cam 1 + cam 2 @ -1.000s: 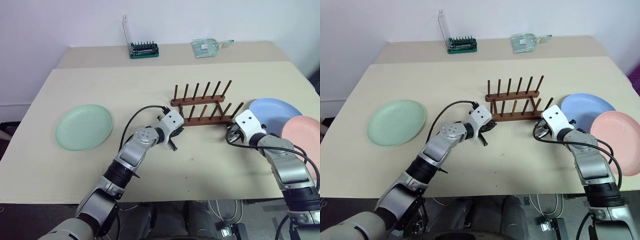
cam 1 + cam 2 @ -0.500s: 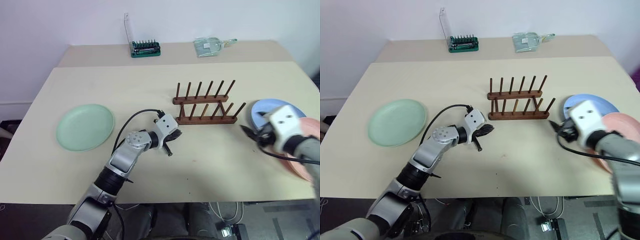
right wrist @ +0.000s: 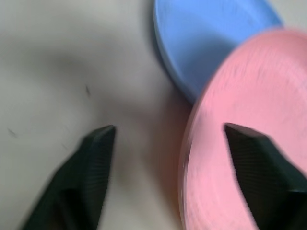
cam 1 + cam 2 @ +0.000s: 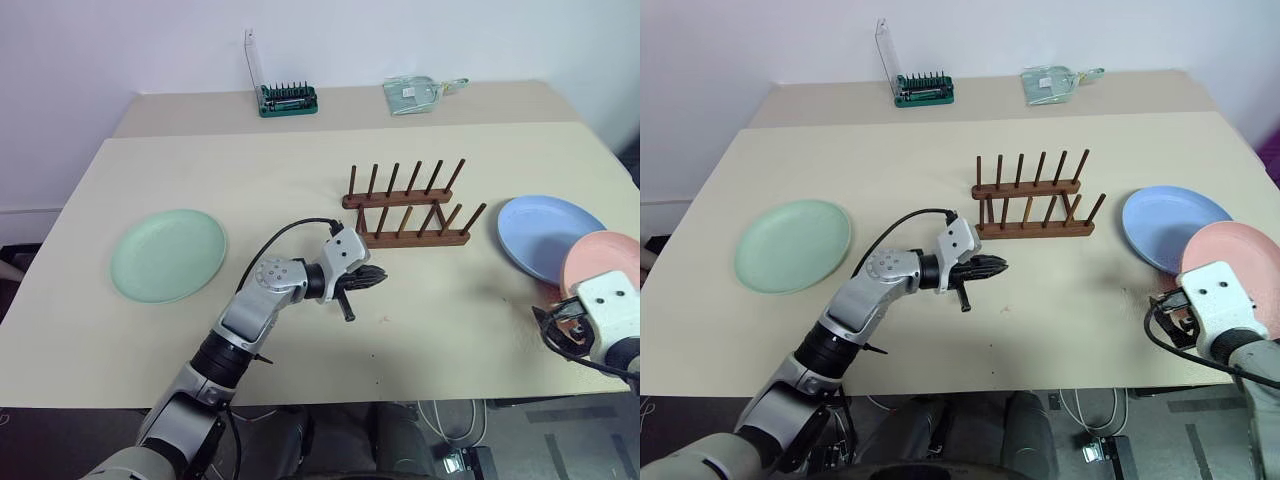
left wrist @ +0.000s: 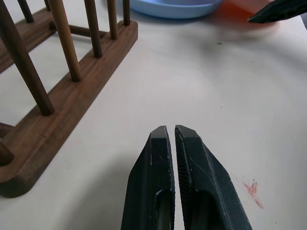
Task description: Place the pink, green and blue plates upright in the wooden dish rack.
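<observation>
While my right hand (image 3: 165,158) hangs over the near edge of the pink plate (image 4: 1238,268) with its fingers spread wide and nothing between them, my left hand (image 5: 171,139) hovers clenched and empty above the table (image 4: 300,180), just in front of the wooden dish rack (image 4: 408,212). All 3 plates lie flat: the green plate (image 4: 167,254) is well off to my left, the blue plate (image 4: 545,232) is to the right of the rack, and the pink one overlaps the blue plate's near rim. The rack holds nothing yet.

I judge the pink plate is my next target, and the risks start there. One finger is over the plate and the other over bare table, so closing on the rim should work — but if I come down too far inward, I will only press on the plate. Because pink rests on blue, lifting it carelessly could drag or tip the blue plate toward the table's edge. A thin rim grip may also let the plate swing as I raise it. Finally, my left hand is close to the rack — an incoming plate could strike it or shove the rack.
</observation>
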You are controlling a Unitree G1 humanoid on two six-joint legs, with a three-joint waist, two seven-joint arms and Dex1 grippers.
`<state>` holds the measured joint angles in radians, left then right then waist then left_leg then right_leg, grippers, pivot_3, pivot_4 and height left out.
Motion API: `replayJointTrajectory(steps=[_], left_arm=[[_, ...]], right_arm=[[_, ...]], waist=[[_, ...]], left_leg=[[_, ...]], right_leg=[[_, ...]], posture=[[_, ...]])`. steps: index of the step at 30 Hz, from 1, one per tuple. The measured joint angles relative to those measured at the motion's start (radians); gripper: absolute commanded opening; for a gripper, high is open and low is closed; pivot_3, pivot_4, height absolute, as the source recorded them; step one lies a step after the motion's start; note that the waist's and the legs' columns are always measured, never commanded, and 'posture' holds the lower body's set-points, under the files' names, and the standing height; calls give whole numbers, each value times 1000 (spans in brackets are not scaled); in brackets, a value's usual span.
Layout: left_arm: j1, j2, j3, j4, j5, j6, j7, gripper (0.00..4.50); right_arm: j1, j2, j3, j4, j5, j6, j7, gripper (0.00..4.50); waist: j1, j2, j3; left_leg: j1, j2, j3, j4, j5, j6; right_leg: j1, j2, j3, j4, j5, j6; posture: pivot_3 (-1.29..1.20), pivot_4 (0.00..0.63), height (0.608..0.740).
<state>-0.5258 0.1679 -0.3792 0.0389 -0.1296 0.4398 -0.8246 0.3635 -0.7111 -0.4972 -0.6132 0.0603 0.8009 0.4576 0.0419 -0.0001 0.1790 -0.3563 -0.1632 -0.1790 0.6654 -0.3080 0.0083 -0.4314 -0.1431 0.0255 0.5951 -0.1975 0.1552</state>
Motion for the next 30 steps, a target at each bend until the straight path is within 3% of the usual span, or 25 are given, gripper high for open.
replayJointTrajectory(steps=[5, 10, 14, 18, 23, 26, 30], left_arm=[[0, 9, 1, 0, 0, -15, 0, 198], [1, 11, 2, 0, 0, -16, 1, 198], [3, 16, 3, -1, 0, -16, 1, 198], [5, 20, 5, 1, 0, -20, 1, 198], [8, 24, 12, 7, -2, -33, 3, 198], [8, 26, 24, 4, -14, -26, 4, 198], [16, 41, 41, -28, -33, -7, 2, 198]], right_arm=[[-9, -38, 48, 66, -86, -53, -35, 49], [-26, -63, 37, 63, -84, -54, 15, 49], [-41, -174, -76, 7, -35, -69, 150, 49], [-306, -226, -207, -51, 205, -56, 297, 49], [-773, -164, -225, 17, 684, 139, 276, 49], [-872, -102, -167, 116, 880, 204, 271, 49], [-889, -102, -74, 292, 903, 214, 297, 49]], waist=[[0, 0, 0], [0, 0, 0], [-2, 1, 1], [-5, 0, 2], [0, -5, 3], [3, -6, 3], [-1, -6, 3]], left_leg=[[0, 0, 0, 0, 0, -1], [0, 0, 0, 0, 0, -1], [0, 1, 2, 0, 0, 1], [0, 4, 3, 0, -1, 1], [-1, 7, 1, 0, -1, 0], [-3, 8, 1, 0, 1, -4], [-4, 7, 4, 0, -1, -1]], right_leg=[[0, 0, 0, 0, 0, 0], [0, 0, 0, 0, 0, 0], [0, 1, 1, 0, 0, 0], [0, 4, 1, -2, 1, -1], [1, 6, 0, -6, 3, -4], [1, 7, 0, -12, 9, -3], [1, 7, 0, -16, 10, -2]], posture=[[0, 150, 740], [0, 150, 740], [0, 150, 740], [0, 150, 740], [0, 150, 740], [0, 150, 740], [0, 150, 740]])
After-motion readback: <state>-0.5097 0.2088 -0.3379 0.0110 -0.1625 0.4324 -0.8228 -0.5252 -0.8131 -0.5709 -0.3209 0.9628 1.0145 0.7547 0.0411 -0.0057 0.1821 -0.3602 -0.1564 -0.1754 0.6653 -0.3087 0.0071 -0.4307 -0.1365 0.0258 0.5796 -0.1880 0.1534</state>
